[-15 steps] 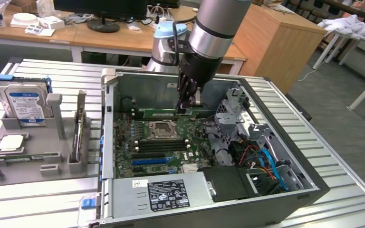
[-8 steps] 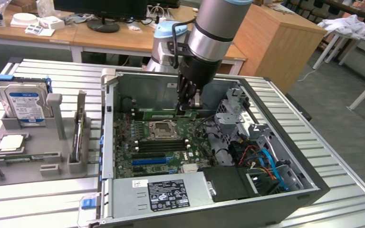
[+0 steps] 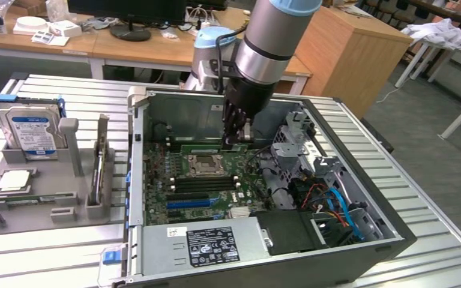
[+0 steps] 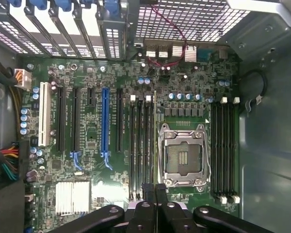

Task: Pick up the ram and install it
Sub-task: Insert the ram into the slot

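gripper point(image 4: 153, 194) clenched on the ram point(image 3: 206, 147) — low over the motherboard point(image 4: 92, 141); hard drive point(image 3: 24, 114) label — blue, unreadable.

computer case point(image 3: 184, 117) — open, hard drive point(image 3: 32, 129) upright

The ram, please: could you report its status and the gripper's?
Gripper jaws shut on the ram. It hangs edge-on over memory slots beside the processor socket. Nothing seen blocking the slots.
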`<state>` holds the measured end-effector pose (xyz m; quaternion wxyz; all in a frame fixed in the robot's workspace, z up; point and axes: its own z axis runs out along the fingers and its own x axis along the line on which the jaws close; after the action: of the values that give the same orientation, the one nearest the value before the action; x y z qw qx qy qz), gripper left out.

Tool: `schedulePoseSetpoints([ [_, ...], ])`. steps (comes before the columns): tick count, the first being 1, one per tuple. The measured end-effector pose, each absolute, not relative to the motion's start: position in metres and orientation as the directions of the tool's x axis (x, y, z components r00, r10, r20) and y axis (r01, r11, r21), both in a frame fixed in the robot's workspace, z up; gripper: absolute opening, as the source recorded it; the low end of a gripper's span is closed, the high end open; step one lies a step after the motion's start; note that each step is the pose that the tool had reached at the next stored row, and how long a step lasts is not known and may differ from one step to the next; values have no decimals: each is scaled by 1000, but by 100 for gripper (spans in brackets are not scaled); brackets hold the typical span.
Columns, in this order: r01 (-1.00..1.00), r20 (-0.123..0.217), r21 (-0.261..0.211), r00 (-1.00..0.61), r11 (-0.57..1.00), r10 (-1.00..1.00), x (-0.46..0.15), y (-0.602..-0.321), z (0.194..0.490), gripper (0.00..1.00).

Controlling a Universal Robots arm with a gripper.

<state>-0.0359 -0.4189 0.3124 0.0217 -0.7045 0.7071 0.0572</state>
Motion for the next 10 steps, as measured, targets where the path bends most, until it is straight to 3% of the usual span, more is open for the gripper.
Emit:
schedulePoseSetpoints([
  [10,-999,-111,50,-6,1,-994,-36,-419,303,12],
])
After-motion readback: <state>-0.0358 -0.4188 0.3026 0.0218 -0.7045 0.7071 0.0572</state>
